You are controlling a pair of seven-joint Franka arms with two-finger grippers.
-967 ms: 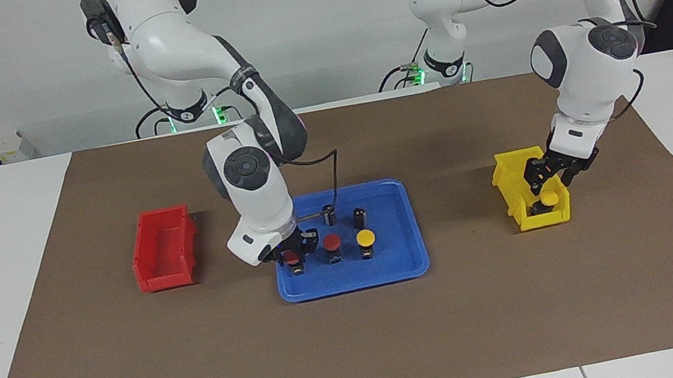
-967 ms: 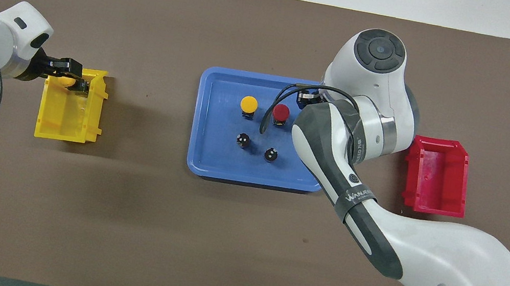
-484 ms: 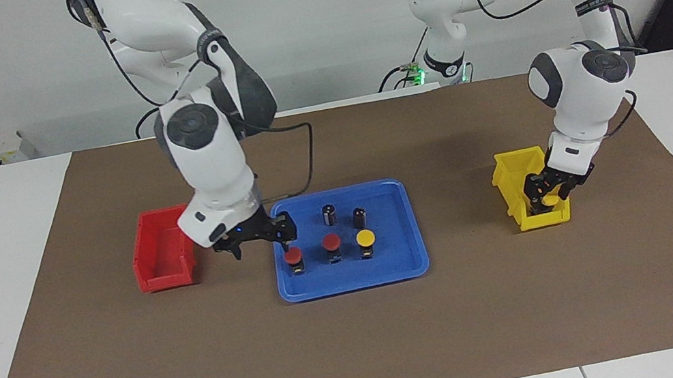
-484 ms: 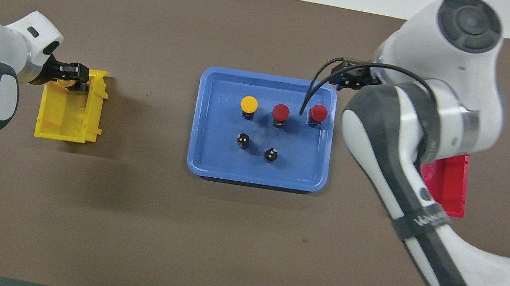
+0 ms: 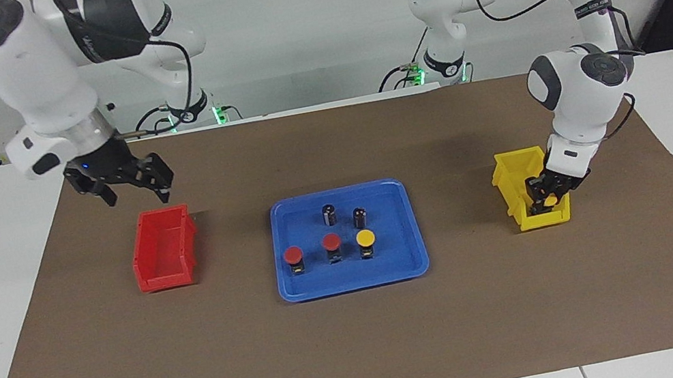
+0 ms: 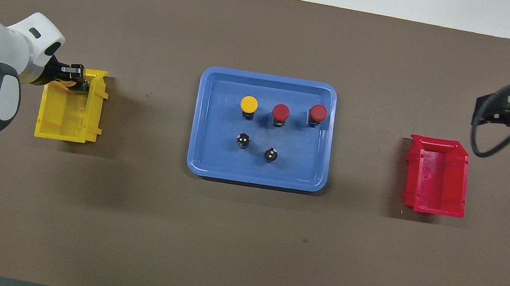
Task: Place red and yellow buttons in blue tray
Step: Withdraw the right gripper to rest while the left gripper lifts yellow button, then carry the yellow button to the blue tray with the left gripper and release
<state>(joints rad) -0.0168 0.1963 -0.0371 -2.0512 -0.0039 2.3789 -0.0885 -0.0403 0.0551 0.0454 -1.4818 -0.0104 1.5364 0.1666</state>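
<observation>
The blue tray (image 5: pixel 353 281) (image 6: pixel 201 157) lies mid-table. In it stand two red buttons (image 5: pixel 293 254) (image 5: pixel 331 242) (image 6: pixel 318 112) (image 6: pixel 281 111) and one yellow button (image 5: pixel 365 238) (image 6: pixel 249 104) in a row. My left gripper (image 5: pixel 547 199) (image 6: pixel 72 77) is down inside the yellow bin (image 5: pixel 512 174) (image 6: pixel 63 118), shut on another yellow button (image 5: pixel 549 201), whose cap just shows between the fingers. My right gripper (image 5: pixel 137 195) (image 6: pixel 506 115) hangs open and holds nothing, high over the brown mat by the red bin (image 5: pixel 163 257) (image 6: pixel 436 176).
Two dark capless cylinders (image 5: pixel 329 213) (image 5: pixel 360 216) (image 6: pixel 243 140) (image 6: pixel 271 154) stand in the tray, nearer to the robots than the buttons. The red bin is toward the right arm's end, the yellow bin toward the left arm's end. A brown mat (image 5: pixel 365 350) covers the table.
The right gripper let go of a red button in the tray, then rose and swung away toward the red bin. The left gripper sank into the yellow bin and closed on the yellow button.
</observation>
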